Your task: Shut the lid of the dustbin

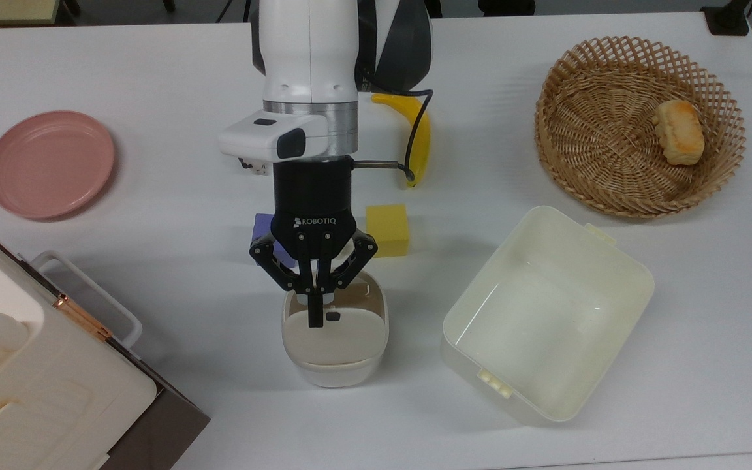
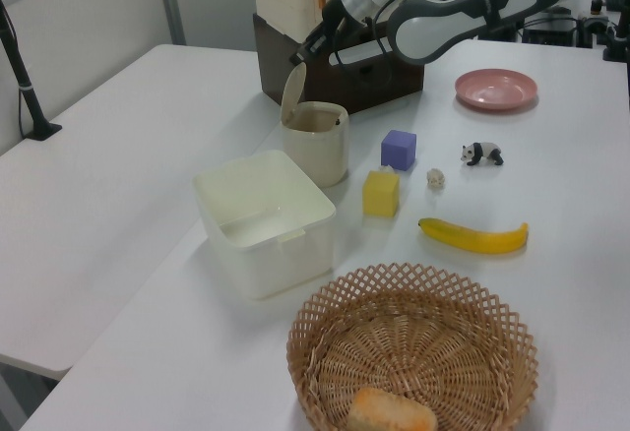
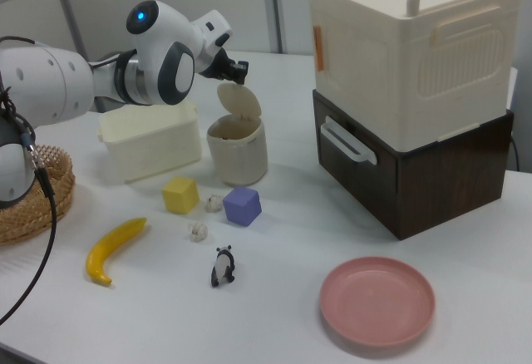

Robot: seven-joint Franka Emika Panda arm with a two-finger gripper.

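Looking across the top view from its left, we first meet the big white plastic appliance with a copper strip (image 1: 36, 365) midway along its upper-right edge, and above it the round pink plate (image 1: 49, 163) on the white table (image 1: 154, 78). Next, near the middle, we find the black two-finger gripper (image 1: 314, 320) pointing down, its fingers drawn together with nothing between them, the tips resting against the upper edge of the flat beige-grey rounded-square plastic lid (image 1: 335, 336) just beside the lid's small black button (image 1: 333, 316). We see that lid standing open, raised from the far rim of the small off-white rounded-square plastic dustbin (image 1: 335, 369); in the left view the lid (image 2: 292, 91) tilts up over the dustbin (image 2: 317, 146) with the gripper (image 2: 297, 58) at its top edge, and in the right view the gripper (image 3: 241, 69) sits just above the lid (image 3: 239, 100).

Behind the gripper in the top view we make out a purple foam cube (image 1: 262, 230), partly hidden, and to its right a yellow foam cube (image 1: 388, 230). Further up lies a yellow plastic banana (image 1: 415, 140), crossed by the arm's black cable (image 1: 415, 124). Right of the dustbin, near but apart, we see the larger cream rectangular plastic tub (image 1: 546, 313). At the far right we reach the round woven wicker basket (image 1: 637, 189), with a golden piece of bread (image 1: 677, 132) lying in it.

In the right view we also notice a small black-and-white panda figure (image 3: 223, 267) standing on the table between the banana and the plate.
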